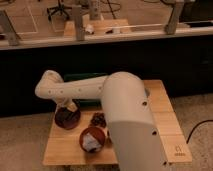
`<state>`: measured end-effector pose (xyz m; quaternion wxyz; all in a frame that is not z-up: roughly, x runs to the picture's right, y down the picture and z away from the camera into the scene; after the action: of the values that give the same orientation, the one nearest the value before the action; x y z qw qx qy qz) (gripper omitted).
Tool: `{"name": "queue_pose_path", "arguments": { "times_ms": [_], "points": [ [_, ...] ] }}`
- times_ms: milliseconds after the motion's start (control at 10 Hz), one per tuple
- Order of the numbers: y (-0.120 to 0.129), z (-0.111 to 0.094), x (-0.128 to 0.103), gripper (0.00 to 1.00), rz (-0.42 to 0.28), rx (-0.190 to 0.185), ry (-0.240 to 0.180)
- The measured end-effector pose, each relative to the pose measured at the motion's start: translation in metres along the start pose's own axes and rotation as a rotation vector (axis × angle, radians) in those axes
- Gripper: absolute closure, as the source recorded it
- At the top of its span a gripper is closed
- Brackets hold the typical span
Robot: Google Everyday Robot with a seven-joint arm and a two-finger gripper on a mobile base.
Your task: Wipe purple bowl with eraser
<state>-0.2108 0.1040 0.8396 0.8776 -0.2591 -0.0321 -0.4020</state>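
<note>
Left of centre on a pale wooden table (165, 117), the purple bowl (67, 120) sits near the table's left edge, dark and glossy, directly below the robot's gripper (70, 107). The gripper hangs at the bowl's upper rim, at or just above it; whether they touch cannot be told, nor whether the tool is clenched or released, since its tip merges with the dark bowl.

The white arm (127, 120) fills the lower middle of the frame, its thick casing rising from the bottom edge, narrowing toward an elbow at middle left and bending down to the bowl. Just right of the purple bowl lies a small dark clump (98, 119). Below that, toward the bottom of the frame, stands an orange-red bowl (85, 137) holding a white lump (92, 143). A dark green object (80, 77) shows behind the arm at the table's far edge.

A small dark mark (179, 149) is printed near the table's lower right corner, too small to read. A grey ledge (150, 36) crosses the upper frame, with a wheeled chair (61, 9) beyond it.
</note>
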Motion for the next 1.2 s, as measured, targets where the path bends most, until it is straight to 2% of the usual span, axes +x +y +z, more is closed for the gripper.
{"name": "queue_pose_path", "arguments": {
  "times_ms": [200, 500, 600, 900, 1200],
  "points": [
    [-0.003, -0.003, -0.015, 0.68, -0.024, 0.009, -0.012],
    [0.010, -0.011, -0.044, 0.68, -0.064, 0.029, -0.033],
    [0.016, -0.012, -0.047, 0.68, -0.069, 0.028, -0.035],
    [0.038, -0.008, -0.040, 0.68, -0.062, 0.011, -0.034],
    [0.053, 0.005, -0.017, 0.68, -0.017, -0.016, -0.024]
  ]
}}
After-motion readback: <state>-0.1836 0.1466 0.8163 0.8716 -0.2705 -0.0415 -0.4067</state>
